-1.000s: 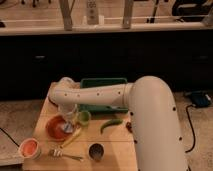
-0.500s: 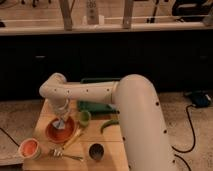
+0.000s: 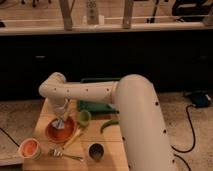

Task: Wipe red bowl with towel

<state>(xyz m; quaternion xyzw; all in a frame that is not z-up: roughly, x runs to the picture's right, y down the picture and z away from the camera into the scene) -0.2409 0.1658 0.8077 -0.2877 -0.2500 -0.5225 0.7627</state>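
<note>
Arm has shifted slightly sideways — gripper [image 3: 61,119] now dips into the wide orange-red bowl [image 3: 50,133], eight o'clock on the wooden table [image 3: 107,150]. Its grip is shut on the towel — wiping looks underway.

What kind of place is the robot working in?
Probably a lab or office kitchen area; hard to be sure. A wooden table holds dishes like the red bowl, a long dark counter runs behind, and a cable lies on the speckled floor. The hand hangs just over the red bowl.
</note>
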